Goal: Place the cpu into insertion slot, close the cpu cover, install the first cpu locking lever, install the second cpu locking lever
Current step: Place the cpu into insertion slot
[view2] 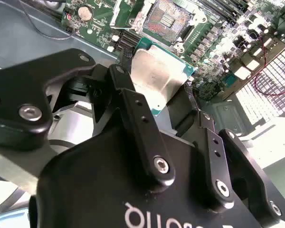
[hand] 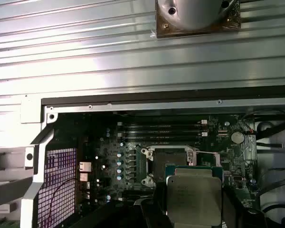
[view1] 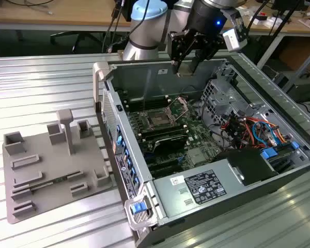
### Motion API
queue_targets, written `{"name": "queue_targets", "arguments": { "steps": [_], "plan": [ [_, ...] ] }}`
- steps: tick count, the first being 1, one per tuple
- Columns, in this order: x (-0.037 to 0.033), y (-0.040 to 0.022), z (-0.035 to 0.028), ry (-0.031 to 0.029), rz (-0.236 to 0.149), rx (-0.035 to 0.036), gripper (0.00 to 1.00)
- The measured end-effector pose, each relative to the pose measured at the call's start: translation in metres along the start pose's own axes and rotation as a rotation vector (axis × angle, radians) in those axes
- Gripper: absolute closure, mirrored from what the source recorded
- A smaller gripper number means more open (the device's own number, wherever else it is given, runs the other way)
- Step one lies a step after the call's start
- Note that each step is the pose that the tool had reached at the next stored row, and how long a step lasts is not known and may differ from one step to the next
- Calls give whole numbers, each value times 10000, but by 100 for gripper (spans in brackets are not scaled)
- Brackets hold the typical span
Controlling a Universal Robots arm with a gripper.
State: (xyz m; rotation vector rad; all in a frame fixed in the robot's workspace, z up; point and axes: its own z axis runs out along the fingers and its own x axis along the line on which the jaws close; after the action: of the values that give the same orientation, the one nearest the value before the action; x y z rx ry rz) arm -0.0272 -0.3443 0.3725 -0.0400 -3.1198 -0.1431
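Above the open computer case (view1: 144, 77), the jaws are closed on the cpu (view2: 156, 78), gripping 2 opposite edges; it hangs well clear of the uncovered insertion slot (hand: 168, 164) on the motherboard (view1: 196, 139)

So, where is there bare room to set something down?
Free: the ribbed silver metal table around the grey moulded fixture tray on the exterior view's left. Crowded: inside the open grey metal computer case, packed with green circuit board and red-blue cables.
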Motion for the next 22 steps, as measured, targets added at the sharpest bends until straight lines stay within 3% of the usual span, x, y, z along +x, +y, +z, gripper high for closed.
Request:
{"name": "queue_targets", "arguments": {
  "steps": [3, 22],
  "plan": [
    [0, -3, 29, 0, 0, 1, 45],
    [1, -35, 55, 3, -36, 1, 45]
  ]
}}
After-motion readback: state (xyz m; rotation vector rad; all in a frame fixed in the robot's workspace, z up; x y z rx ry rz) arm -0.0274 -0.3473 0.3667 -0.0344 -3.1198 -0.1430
